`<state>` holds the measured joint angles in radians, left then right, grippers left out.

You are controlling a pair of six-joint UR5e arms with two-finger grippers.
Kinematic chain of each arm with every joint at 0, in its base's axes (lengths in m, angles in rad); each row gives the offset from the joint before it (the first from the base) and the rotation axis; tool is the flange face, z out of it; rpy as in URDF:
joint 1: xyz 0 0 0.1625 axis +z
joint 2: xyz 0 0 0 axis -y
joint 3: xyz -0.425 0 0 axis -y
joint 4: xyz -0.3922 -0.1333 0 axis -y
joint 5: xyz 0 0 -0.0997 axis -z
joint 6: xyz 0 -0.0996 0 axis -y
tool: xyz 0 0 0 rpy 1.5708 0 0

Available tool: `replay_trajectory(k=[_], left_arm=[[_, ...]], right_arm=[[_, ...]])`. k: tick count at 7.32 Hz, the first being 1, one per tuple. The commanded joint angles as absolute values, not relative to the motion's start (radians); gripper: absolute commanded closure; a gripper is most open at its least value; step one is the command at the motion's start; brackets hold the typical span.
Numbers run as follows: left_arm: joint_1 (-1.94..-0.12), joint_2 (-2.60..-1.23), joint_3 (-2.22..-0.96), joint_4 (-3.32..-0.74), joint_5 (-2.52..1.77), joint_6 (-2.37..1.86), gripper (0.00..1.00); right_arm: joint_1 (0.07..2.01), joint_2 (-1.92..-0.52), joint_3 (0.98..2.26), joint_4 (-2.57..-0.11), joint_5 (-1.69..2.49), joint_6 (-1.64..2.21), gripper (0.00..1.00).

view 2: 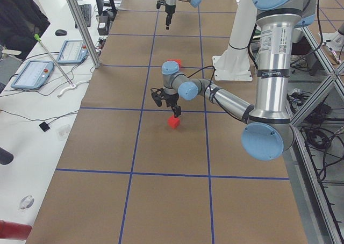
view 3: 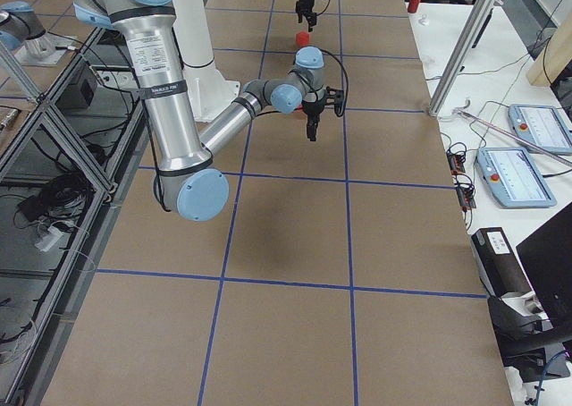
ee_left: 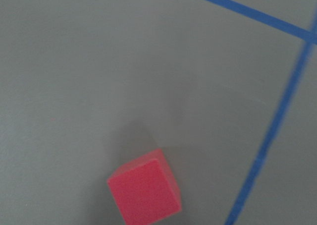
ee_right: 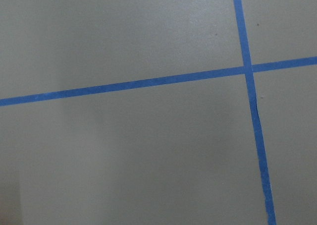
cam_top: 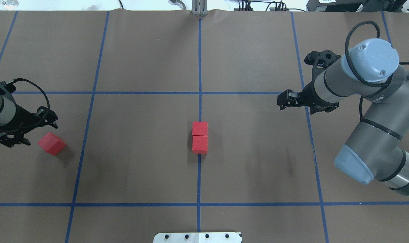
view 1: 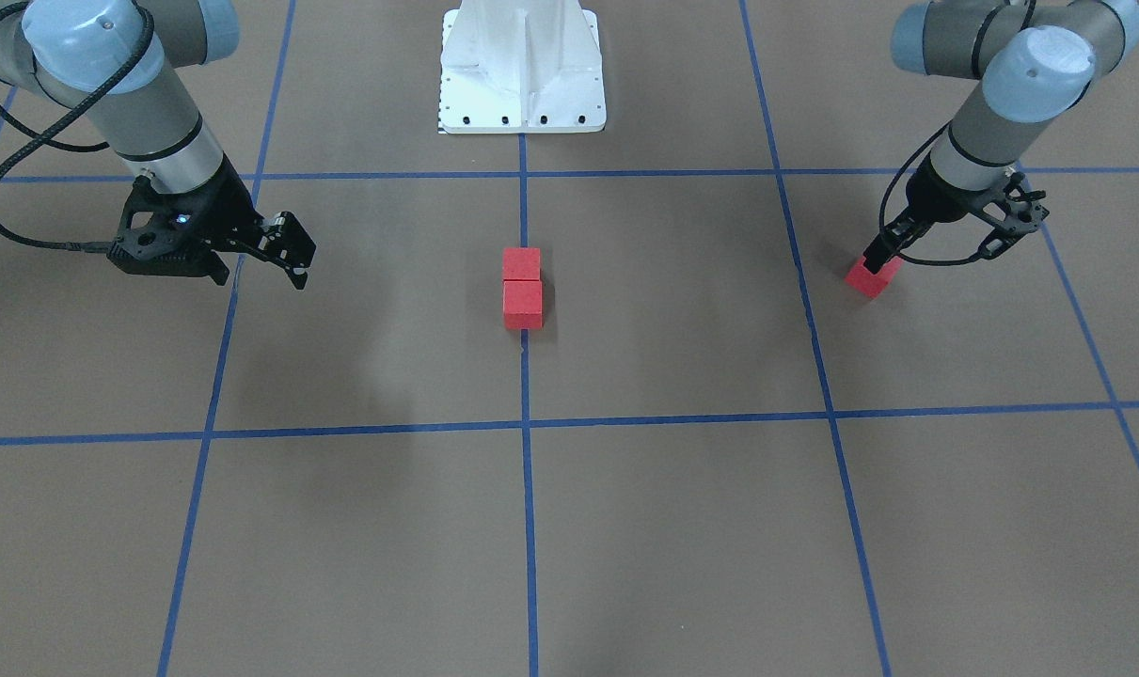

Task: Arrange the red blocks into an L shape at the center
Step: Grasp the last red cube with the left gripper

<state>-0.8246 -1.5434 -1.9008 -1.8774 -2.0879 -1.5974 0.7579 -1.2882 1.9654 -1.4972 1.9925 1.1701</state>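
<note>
Two red blocks [view 1: 521, 264] [view 1: 522, 306] lie touching in a row on the centre blue line; they also show in the overhead view [cam_top: 200, 128] [cam_top: 200, 144]. The third red block [cam_top: 51, 143] lies turned at an angle on the table far to my left, also in the front view [view 1: 873, 276] and the left wrist view [ee_left: 144, 190]. My left gripper [cam_top: 33, 133] is open and hovers just over it, with one fingertip [view 1: 884, 252] close to its top. My right gripper [cam_top: 281, 101] is open and empty, held above the table far to my right.
Blue tape lines [cam_top: 199, 84] divide the brown table into large squares. The white robot base [view 1: 522, 75] stands at the table's near edge. Along the far side there is a desk with tablets [view 2: 32, 72].
</note>
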Motion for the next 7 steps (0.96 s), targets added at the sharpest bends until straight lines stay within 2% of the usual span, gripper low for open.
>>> replay_trajectory(k=[1, 7], left_arm=[[-0.816, -1.539, -1.838, -1.974, -2.079, -1.747, 0.00], [-0.805, -1.535, -1.806, -1.979, -2.080, -1.750, 0.00]], right_arm=[[0.758, -1.287, 1.967, -1.497, 1.991, 1.170, 0.00], [0.758, -1.287, 1.965, -1.497, 1.991, 1.173, 0.00]])
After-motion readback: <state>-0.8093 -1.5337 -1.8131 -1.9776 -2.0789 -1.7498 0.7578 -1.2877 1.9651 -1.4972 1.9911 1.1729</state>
